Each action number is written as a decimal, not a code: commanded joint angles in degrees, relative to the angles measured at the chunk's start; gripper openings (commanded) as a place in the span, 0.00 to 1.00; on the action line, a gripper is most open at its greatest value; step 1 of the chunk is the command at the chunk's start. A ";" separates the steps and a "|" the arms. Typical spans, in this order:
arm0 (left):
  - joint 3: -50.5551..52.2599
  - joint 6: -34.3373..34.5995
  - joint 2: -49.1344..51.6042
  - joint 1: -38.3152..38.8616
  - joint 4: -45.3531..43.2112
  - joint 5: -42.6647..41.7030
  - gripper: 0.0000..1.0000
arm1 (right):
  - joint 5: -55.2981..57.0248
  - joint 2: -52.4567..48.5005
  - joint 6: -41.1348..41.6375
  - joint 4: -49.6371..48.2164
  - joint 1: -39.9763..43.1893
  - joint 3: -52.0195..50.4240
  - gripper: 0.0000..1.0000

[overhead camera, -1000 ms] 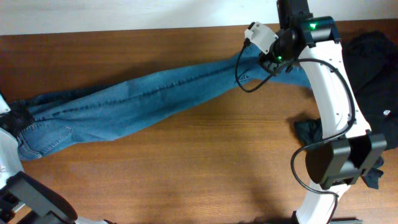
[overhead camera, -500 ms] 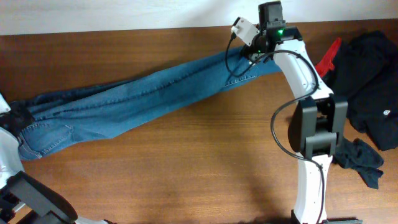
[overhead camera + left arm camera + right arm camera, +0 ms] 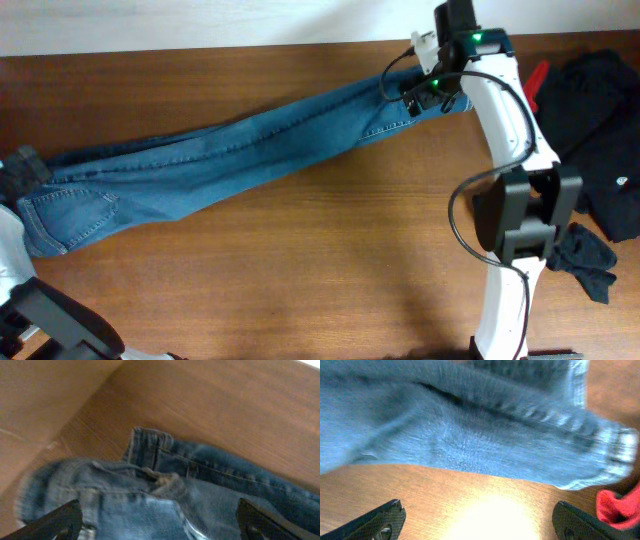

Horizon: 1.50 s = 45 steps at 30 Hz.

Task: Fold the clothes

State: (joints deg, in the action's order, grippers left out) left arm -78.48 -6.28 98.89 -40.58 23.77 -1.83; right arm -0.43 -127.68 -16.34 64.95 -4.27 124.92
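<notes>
You look down on a brown wood-grain counter [image 3: 300,270], its far edge meeting a pale wall [image 3: 200,22]. In your right wrist view, a bright patch of glare [image 3: 492,517] washes out the wood.

Overhead: hem end of jeans [image 3: 230,160] at far edge of tabletop [image 3: 300,280] hidden under right tool [image 3: 428,98] and its arm. Left tool [image 3: 20,168] at left edge a dark blob, fingers too small to tell. Red item [image 3: 537,82] near far right corner mostly behind arm, kind unclear. Black garment [image 3: 600,120] cut off by picture's right edge. Both wrist views motion-blurred; only fingertips [image 3: 55,522] show, cut off at bottom corners; jeans run out of frame.
</notes>
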 commanded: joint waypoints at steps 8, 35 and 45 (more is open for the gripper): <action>-9.05 -0.07 0.09 3.85 24.85 -2.01 0.00 | -2.82 7.10 4.98 0.46 -0.20 1.53 0.99; -25.86 1.07 15.74 7.78 27.21 -4.90 0.18 | -17.97 5.86 6.71 12.50 -13.20 1.14 0.99; -5.79 1.07 15.85 10.01 19.61 -4.11 0.01 | -16.76 0.81 19.91 0.00 -16.44 -5.27 0.99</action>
State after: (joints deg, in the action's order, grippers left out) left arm -90.35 -5.06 114.32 -30.72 47.20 -5.93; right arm -17.52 -123.87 -2.81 68.20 -20.67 121.91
